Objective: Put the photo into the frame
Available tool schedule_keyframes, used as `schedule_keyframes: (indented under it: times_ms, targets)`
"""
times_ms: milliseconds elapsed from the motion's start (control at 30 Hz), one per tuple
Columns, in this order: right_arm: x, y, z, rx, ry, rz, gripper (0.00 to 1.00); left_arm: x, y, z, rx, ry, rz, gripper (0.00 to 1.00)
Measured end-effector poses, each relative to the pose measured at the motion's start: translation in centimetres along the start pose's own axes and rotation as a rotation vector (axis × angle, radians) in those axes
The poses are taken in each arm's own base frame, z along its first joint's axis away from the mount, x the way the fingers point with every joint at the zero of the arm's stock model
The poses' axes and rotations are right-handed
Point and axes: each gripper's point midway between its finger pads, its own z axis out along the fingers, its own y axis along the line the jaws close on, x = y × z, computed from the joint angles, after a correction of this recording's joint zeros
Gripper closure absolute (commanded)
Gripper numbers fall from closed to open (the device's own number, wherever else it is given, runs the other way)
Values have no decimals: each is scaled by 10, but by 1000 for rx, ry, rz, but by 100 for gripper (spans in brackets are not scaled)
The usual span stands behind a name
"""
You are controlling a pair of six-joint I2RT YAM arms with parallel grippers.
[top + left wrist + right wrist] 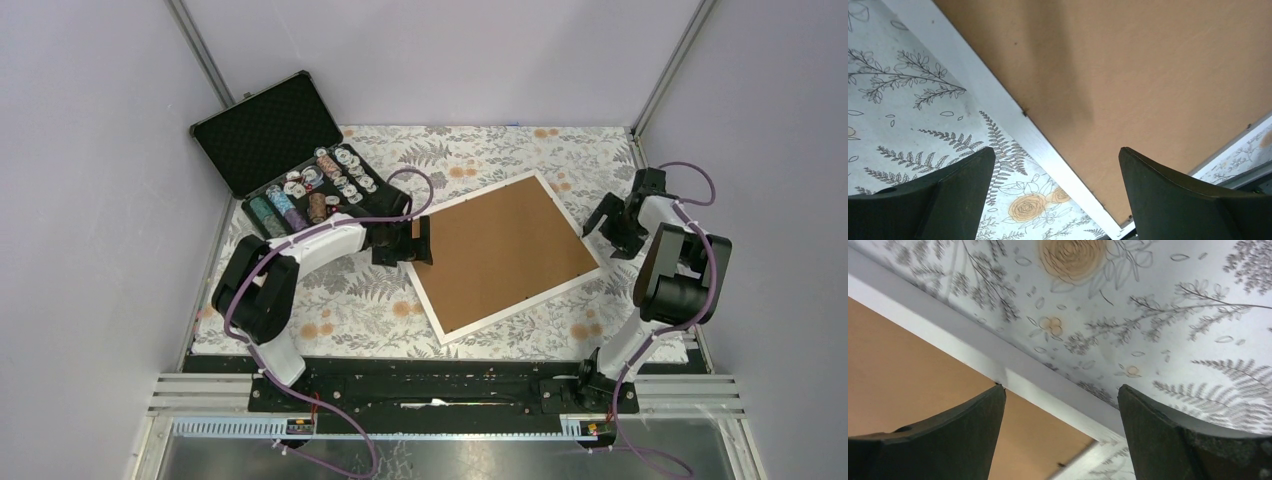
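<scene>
Find the frame (520, 305) lying back-up in the middle of the table (360, 310), with the brown backing board (500, 250) seated inside its white rim. Cannot see the photo (likely beneath the board, face down, to show from the front). Find the left gripper (425, 241) spread wide astride the frame's left edge and the right gripper (600, 222) released beside its right corner. Neither grips anything, and both are probably placed to steady the board.
</scene>
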Motion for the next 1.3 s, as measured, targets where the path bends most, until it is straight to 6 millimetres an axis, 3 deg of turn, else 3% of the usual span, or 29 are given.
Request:
schedule_keyframes:
  times_ms: [100,167,333,933,1300]
  targets:
    - [5,-13,-2,63,26,-67,23,13,9,8,2,25,-21,1]
    - [-4,-15,-6,82,5,-102,26,23,14,10,0,54,-30,2]
    - [-14,-21,-12,119,-32,-163,36,26,10,14,38,81,-37,1]
    - [-1,11,-3,89,-15,-410,41,32,-5,18,135,114,-41,1]
    - [2,9,7,105,13,-424,40,31,-7,19,149,111,-39,1]
